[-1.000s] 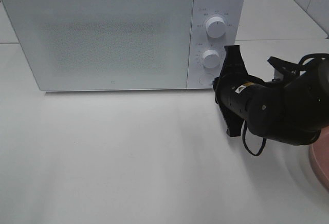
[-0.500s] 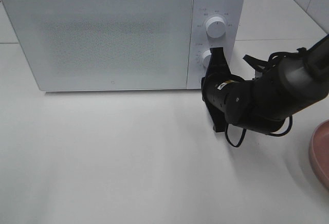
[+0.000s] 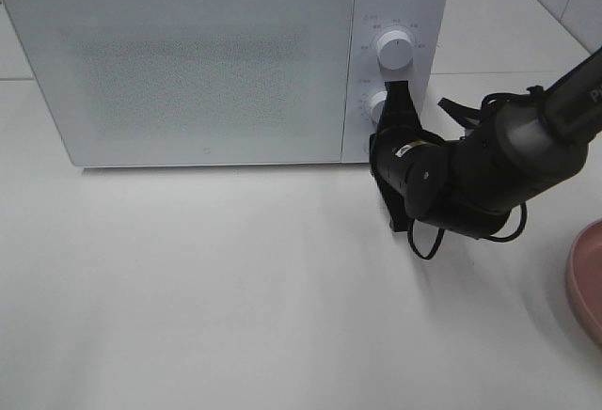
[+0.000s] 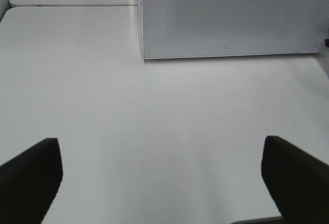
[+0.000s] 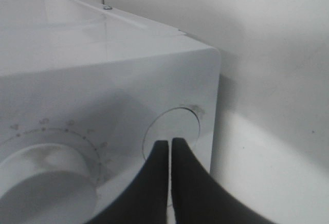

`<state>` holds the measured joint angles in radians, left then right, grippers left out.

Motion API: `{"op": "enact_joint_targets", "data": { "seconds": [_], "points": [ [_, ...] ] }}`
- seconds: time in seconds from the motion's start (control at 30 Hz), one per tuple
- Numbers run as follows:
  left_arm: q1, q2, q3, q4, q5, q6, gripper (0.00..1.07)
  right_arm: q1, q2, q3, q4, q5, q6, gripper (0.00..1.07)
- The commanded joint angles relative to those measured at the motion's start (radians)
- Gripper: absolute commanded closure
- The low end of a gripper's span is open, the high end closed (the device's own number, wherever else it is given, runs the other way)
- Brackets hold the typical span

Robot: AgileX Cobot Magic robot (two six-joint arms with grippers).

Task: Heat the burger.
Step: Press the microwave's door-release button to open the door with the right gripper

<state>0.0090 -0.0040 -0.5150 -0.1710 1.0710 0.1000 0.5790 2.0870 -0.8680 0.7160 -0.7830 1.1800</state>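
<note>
**Entry: right gripper.** The fingers are pressed together, with the tips at the round door button in the lower right corner of the microwave panel.

**Risk, as we judge it:** the narrow tips could slip off towards the lower knob. A push could also shove the oven backwards instead of releasing the door.

**Pose:** the forearm enters from the right of the frame, with the wrist rolled and the fingers levelled at the panel.

**Left gripper:** spread wide above the table.

**Burger:** we find it in no view. A pink plate sits at the right edge.
</note>
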Motion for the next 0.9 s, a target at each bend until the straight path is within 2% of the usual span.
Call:
{"op": "enact_joint_targets", "data": {
  "seconds": [0.03,0.7,0.9],
  "points": [
    [-0.001,-0.018,0.001,-0.011,-0.002,0.001,0.09,-0.012,0.017,-0.029,-0.005,-0.008,-0.022,1.07],
    [-0.001,-0.018,0.001,-0.011,-0.002,0.001,0.09,-0.018,0.058,-0.043,0.0,-0.095,-0.011,1.07],
    [-0.001,-0.018,0.001,-0.011,-0.002,0.001,0.09,-0.018,0.067,-0.078,-0.009,-0.134,-0.014,1.07]
  ]
}}
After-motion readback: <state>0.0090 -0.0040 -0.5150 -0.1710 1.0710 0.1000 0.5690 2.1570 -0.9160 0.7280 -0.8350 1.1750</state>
